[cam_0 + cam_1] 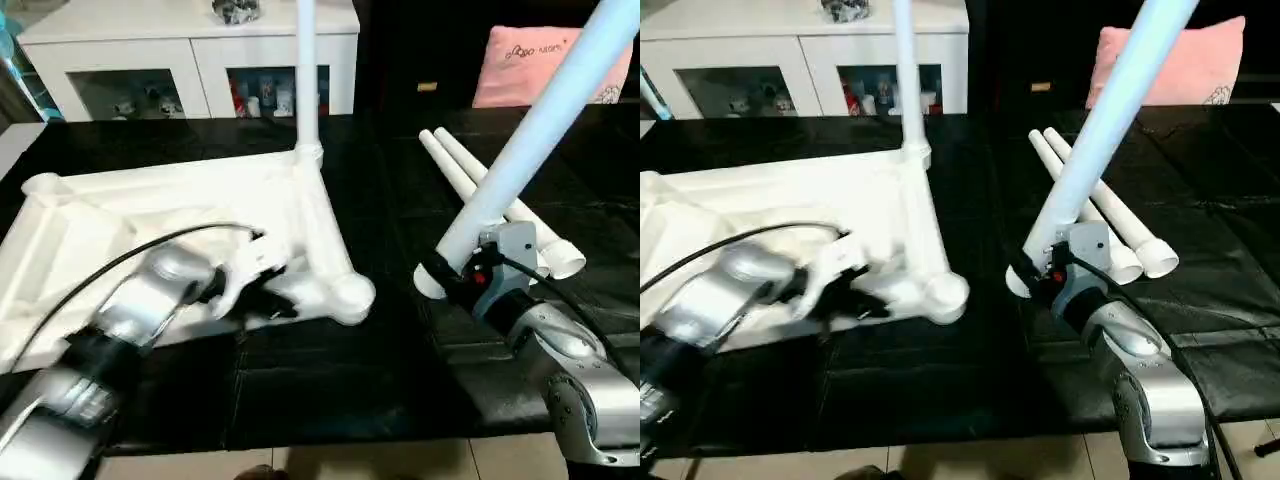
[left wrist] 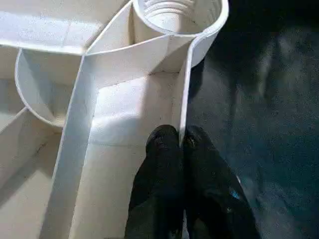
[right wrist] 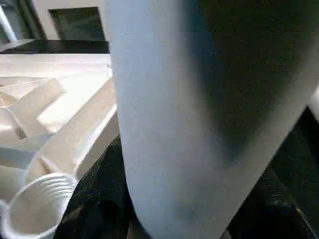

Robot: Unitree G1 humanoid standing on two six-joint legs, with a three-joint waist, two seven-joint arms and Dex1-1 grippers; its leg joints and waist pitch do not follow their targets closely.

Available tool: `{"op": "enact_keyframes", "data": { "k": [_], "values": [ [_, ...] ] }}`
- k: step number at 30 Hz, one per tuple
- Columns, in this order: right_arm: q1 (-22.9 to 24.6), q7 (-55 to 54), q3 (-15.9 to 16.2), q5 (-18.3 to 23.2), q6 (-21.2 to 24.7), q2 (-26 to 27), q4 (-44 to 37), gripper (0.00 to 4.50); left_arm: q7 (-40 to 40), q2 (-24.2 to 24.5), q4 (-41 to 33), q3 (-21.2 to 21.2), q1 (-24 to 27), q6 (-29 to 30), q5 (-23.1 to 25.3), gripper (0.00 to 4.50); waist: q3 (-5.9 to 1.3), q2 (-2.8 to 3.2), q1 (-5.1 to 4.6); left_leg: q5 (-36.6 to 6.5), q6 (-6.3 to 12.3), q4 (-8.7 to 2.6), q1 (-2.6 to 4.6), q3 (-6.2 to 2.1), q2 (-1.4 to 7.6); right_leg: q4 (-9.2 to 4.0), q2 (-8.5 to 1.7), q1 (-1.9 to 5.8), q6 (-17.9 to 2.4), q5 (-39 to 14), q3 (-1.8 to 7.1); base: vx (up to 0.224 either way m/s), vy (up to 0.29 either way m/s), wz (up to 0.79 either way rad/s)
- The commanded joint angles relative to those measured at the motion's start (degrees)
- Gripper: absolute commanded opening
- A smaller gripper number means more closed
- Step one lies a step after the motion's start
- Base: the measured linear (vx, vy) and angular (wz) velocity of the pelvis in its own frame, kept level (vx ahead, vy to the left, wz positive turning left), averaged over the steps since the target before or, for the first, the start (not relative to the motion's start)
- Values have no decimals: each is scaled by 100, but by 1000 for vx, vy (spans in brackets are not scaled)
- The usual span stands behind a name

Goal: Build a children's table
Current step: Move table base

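The tabletop (image 1: pixel 150 215) lies ribbed side up on the black surface (image 1: pixel 390 380) at left of frame, one leg (image 1: pixel 306 75) already upright in its far corner socket. The left gripper (image 2: pixel 180 144) is pinched tight on the tabletop's thin edge wall (near the empty front socket (image 2: pixel 174 15)). The right gripper (image 1: pixel 1040 275) clamps a slanting leg (image 1: pixel 1100 130) at right, beside two loose legs (image 1: pixel 500 205).

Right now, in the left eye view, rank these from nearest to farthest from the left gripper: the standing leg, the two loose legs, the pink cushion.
1. Standing leg, upright in the tabletop's far corner, beyond the left gripper.
2. Loose legs, lying on the mat to the right.
3. Pink cushion, far back on the right.
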Motion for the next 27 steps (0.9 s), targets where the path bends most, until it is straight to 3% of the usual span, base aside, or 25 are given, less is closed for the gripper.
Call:
{"op": "enact_keyframes", "data": {
  "k": [1, 2, 7, 11, 14, 17, 20, 24, 25, 27],
  "values": [
    [1, 59, 82, 42, -54, 9, -57, 196, 144, 99, -469, 222, 254, 340, -76, 0, -362, -9, 48, -839, 262, -459, 161, -280, 681, -331, -700, 246, -1626, 238, 352, 0, 0, 0],
    [-8, 65, 101, 36, -65, 23, -32, 196, 195, 68, -578, 236, 316, 377, -96, 0, -340, -31, 46, -862, 268, -474, 158, -271, 674, -359, -682, 229, -1610, 128, 351, 0, 0, 0],
    [-54, 81, 192, 4, -94, 42, 46, 196, 705, -358, -497, 231, 254, 379, 13, 0, -334, -6, 103, -1079, 87, -464, 198, -231, 656, -402, -677, 193, -1509, -323, 375, 0, 0, 0],
    [-66, 93, 161, 3, -86, 22, 39, 196, 857, -466, -375, 215, 202, 300, 59, 0, -353, -20, 140, -945, 96, -458, 169, -236, 643, -389, -672, 209, -1409, -159, 376, 0, 0, 0],
    [-54, 51, 108, -1, -97, -16, 27, 196, 1044, -586, -282, 134, 163, 202, 232, 0, -371, 31, 144, -805, 172, -429, 162, -243, 634, -379, -674, 221, -1398, 76, 371, 0, 0, 0],
    [-33, 46, 103, 0, -99, -19, 2, 196, 1146, -617, -180, 104, 127, 25, 315, 0, -372, 17, 144, -848, 186, -430, 159, -243, 640, -391, -679, 228, -1398, 51, 369, 0, 0, 0],
    [9, 27, 96, -9, -97, -7, -31, 196, 1173, -643, -117, 145, 79, 26, 266, 55, -374, 6, 144, -904, 163, -435, 164, -243, 640, -386, -661, 224, -1415, -5, 360, 0, 0, 0],
    [38, -22, 90, -12, -87, 24, -51, 196, 1184, -572, -182, 172, 103, -32, 286, 71, -375, 23, 159, -900, 159, -431, 167, -242, 645, -386, -665, 218, -1419, -30, 361, 0, 0, 0],
    [40, -26, 95, -7, -86, 24, -55, 196, 1153, -574, -186, 201, 110, 16, 257, 92, -379, 16, 162, -890, 155, -431, 165, -241, 647, -381, -667, 224, -1418, -23, 360, 0, 0, 0],
    [43, -28, 104, -1, -81, 24, -60, 196, 1097, -559, -205, 235, 131, -23, 235, 92, -380, 3, 163, -852, 166, -428, 163, -239, 644, -377, -663, 222, -1420, 21, 356, 0, 0, 0]
  ]
}}
